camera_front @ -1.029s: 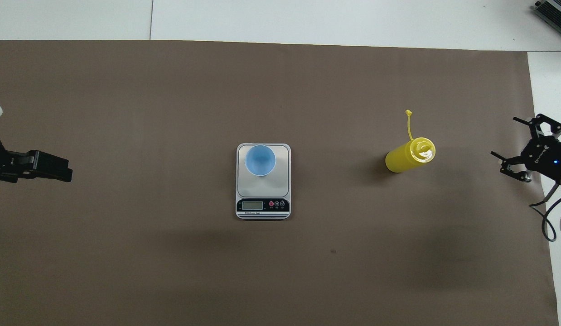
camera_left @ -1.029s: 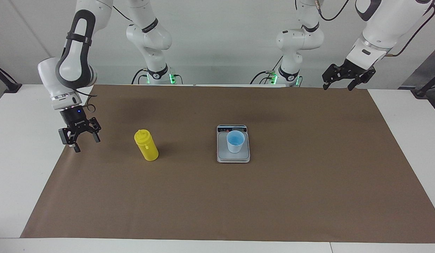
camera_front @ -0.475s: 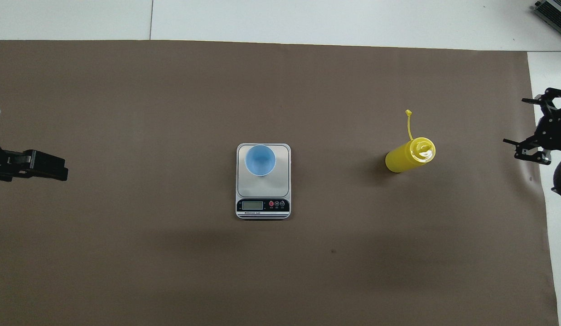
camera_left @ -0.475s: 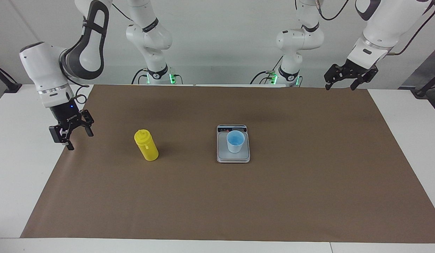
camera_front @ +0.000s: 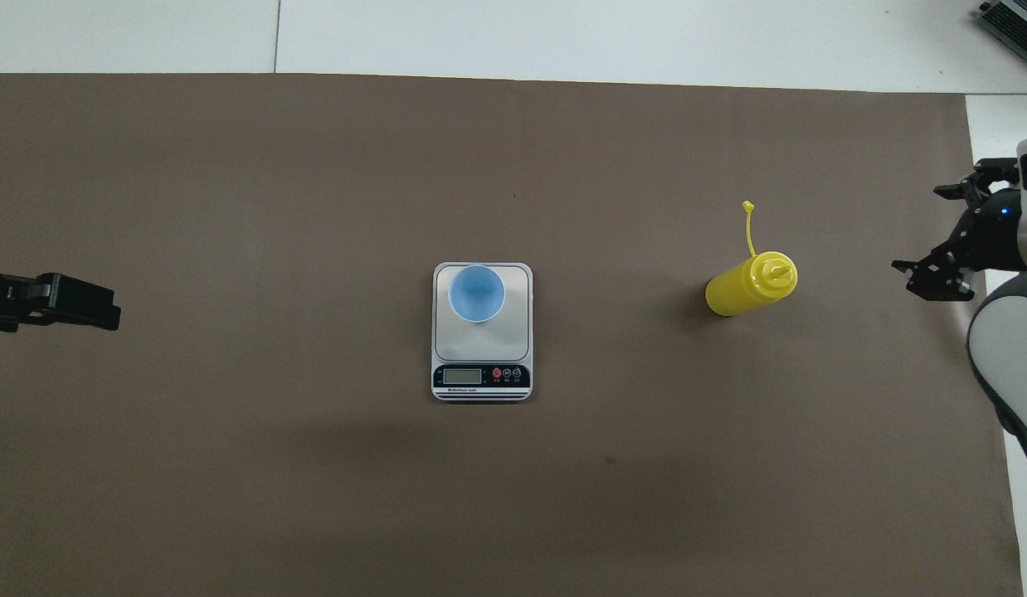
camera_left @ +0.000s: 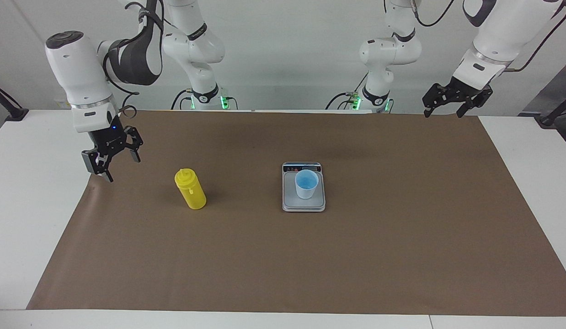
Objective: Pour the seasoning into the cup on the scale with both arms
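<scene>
The yellow seasoning bottle point(camera_left: 190, 188) stands upright on the brown mat toward the right arm's end, its small cap hanging loose on its tether point(camera_front: 750, 228). The pale blue cup point(camera_left: 306, 183) stands empty on the silver-grey scale point(camera_left: 303, 204) at mid-table; cup point(camera_front: 476, 292) and scale point(camera_front: 513, 332) also show in the overhead view. My right gripper point(camera_left: 123, 168) is open and empty, in the air over the mat's edge beside the bottle point(camera_front: 750, 283), apart from it. My left gripper point(camera_left: 441, 113) is open and empty, raised over the mat's edge at the left arm's end, and waits.
The brown mat point(camera_left: 310, 265) covers most of the white table point(camera_left: 31, 205). In the overhead view the right gripper point(camera_front: 918, 230) is at the mat's edge and the left gripper point(camera_front: 107, 308) at the other end. Bare mat surrounds the scale and bottle.
My right gripper has risen higher over the mat's edge, with its wrist turned. The left gripper has barely moved. Bottle, cup and scale are unmoved.
</scene>
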{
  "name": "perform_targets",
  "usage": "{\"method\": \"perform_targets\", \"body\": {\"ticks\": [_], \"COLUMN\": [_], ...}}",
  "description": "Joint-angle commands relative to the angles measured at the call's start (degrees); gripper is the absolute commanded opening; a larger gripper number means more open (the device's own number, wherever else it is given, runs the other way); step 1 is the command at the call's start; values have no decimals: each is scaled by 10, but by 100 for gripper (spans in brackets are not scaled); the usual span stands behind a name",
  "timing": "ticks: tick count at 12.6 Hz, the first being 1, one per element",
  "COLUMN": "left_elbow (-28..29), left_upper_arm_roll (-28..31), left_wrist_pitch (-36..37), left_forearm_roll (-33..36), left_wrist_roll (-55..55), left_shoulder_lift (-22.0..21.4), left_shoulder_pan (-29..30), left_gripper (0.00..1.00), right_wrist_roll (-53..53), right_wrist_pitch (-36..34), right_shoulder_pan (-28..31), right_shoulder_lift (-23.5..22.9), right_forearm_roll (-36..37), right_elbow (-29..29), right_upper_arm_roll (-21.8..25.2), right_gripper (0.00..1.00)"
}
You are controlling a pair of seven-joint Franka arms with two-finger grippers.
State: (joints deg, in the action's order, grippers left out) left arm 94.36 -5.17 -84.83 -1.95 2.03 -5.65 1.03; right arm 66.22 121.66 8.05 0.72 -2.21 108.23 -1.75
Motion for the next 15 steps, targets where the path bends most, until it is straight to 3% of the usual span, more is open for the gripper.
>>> {"method": "perform_targets", "body": {"ticks": [1, 10, 15], "left_elbow": [13, 17, 19], "left_upper_arm_roll": [5, 5, 5], "left_wrist_pitch": [-10, -13, -13], "left_forearm_roll": [-7, -7, -7], "left_wrist_roll": [-2, -1, -3], "left_shoulder_lift": [-16, -17, -18], "left_shoulder_pan": [2, -4, -4], "left_gripper": [100, 100, 100], "right_wrist_roll": [-127, -592, -692], "right_wrist_pitch": [-55, -165, -233], "right_shoulder_pan": [-9, -10, -11], "right_shoulder_lift": [-2, 19, 16], "right_forearm_roll": [22, 19, 23], "right_elbow": [-26, -53, -84], "right_upper_arm_roll": [-4, -92, -109], "right_gripper": [100, 100, 100]}}
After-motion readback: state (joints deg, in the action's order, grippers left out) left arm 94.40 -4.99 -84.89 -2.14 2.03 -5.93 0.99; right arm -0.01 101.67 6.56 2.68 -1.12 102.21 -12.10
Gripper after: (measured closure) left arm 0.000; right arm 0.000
